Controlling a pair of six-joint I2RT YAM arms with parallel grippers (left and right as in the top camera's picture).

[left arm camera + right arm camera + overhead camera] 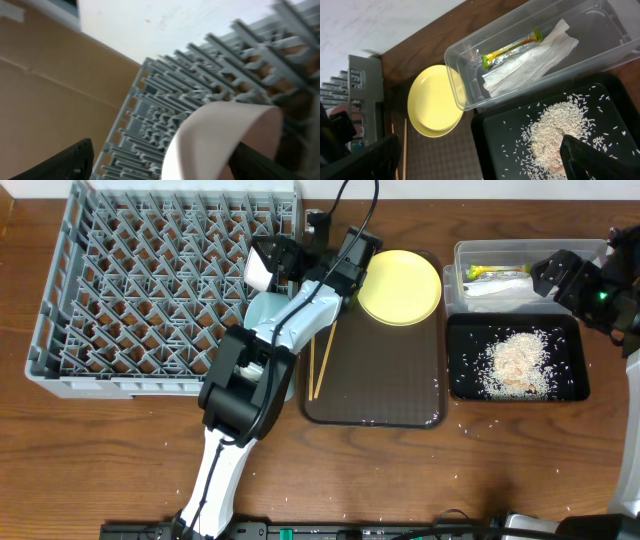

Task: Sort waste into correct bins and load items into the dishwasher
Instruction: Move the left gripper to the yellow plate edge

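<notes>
The grey dishwasher rack (150, 290) fills the left of the table and shows in the left wrist view (165, 115). My left gripper (272, 262) is at its right edge, jaws (160, 162) wide apart, with the white bowl (225, 140) between them against the right finger. A light blue bowl (258, 310) sits under that arm. The yellow plate (400, 285) and two chopsticks (322, 365) lie on the brown tray. The clear tub (600, 30) holds the wrapper (512, 47) and napkin (530, 67). Rice (555, 130) lies in the black tray (495, 135). My right gripper (480, 160) is open and empty above the bins. The white bowl is in view.
The brown serving tray (380, 380) lies in the middle, with stray rice grains on it and on the table around it. The left arm stretches from the front edge across the rack's right corner. A pale wall runs behind the rack.
</notes>
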